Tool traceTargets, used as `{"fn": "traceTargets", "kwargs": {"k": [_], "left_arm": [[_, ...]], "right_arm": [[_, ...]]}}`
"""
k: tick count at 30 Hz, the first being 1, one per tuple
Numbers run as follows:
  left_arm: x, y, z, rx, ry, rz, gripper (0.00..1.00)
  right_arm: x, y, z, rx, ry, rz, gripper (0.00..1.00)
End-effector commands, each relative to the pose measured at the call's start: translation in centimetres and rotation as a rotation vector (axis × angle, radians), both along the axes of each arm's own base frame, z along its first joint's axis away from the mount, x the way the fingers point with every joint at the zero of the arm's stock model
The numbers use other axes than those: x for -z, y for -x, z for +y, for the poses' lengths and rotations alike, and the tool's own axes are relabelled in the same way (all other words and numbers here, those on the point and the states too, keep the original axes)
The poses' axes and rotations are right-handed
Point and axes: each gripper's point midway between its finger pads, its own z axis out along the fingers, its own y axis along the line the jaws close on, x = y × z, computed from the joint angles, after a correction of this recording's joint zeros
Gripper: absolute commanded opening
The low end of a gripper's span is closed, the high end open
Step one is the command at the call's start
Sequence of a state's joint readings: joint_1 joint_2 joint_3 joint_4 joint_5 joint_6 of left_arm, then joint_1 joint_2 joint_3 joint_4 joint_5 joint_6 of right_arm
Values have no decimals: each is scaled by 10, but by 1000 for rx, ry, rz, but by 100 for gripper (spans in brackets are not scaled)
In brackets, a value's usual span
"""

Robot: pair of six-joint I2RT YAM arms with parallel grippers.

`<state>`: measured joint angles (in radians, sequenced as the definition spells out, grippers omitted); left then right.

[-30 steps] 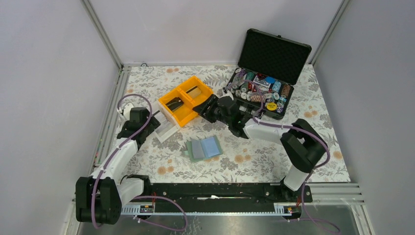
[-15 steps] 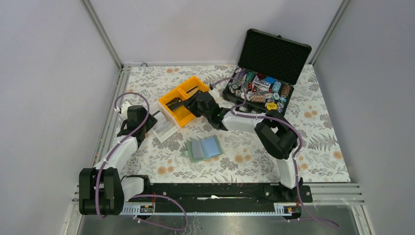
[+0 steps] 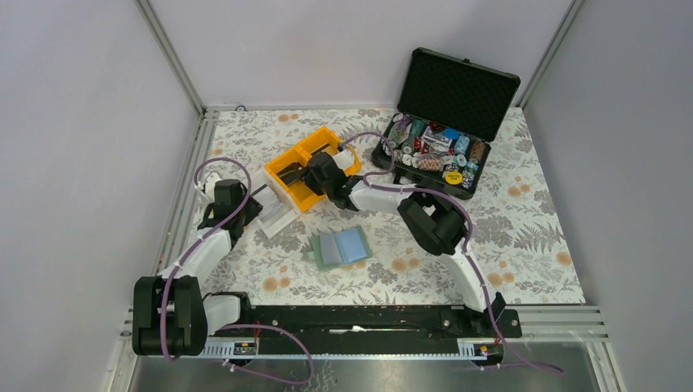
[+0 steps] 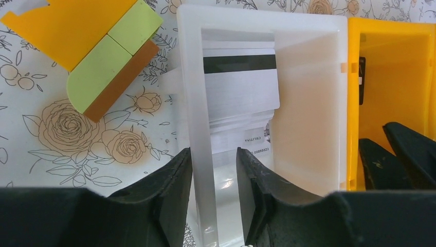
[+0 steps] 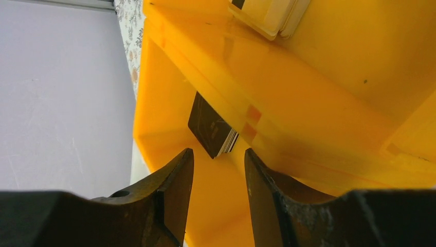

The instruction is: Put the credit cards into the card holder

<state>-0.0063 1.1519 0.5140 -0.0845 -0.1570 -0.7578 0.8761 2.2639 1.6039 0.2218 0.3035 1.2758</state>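
Note:
The card holder point(image 3: 341, 247) lies open on the table, sage-green with pale blue pockets. A stack of black credit cards point(image 5: 213, 131) leans in the near compartment of the yellow bin point(image 5: 308, 103). My right gripper point(image 5: 218, 152) is open inside that compartment, its tips just short of the stack; it also shows in the top view point(image 3: 304, 173). Pale cards with a black stripe point(image 4: 240, 85) lie in the white bin point(image 4: 313, 103). My left gripper point(image 4: 213, 152) is open and straddles that bin's left wall, one finger outside, one inside.
An orange-and-green block point(image 4: 103, 56) lies left of the white bin. Tan cards point(image 5: 270, 15) sit in the yellow bin's far compartment. A black foam-lined case point(image 3: 441, 139) with poker chips stands open at the back right. Metal frame rails point(image 3: 184, 184) run along the table's left edge.
My right gripper has swung left from beside the case to inside the yellow bin. My left gripper has barely shifted at the white bin.

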Motion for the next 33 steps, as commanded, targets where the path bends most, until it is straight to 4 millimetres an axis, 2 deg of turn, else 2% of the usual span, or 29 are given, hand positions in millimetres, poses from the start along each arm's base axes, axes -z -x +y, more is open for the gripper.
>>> {"fn": "traceTargets", "kwargs": {"k": [1, 5, 13, 25, 33], "left_arm": [[-11, -12, -4, 12, 24, -66, 37], [-12, -12, -5, 15, 29, -72, 37], [-12, -13, -7, 23, 37, -76, 35], [-4, -10, -8, 30, 40, -51, 18], [-3, -10, -8, 32, 37, -50, 16]], "right_arm": [[-7, -14, 5, 64, 3, -9, 48], [6, -18, 9, 76, 27, 14, 48], [19, -27, 15, 101, 68, 35, 49], [43, -31, 19, 120, 104, 68, 49], [48, -40, 23, 141, 112, 60, 49]]}}
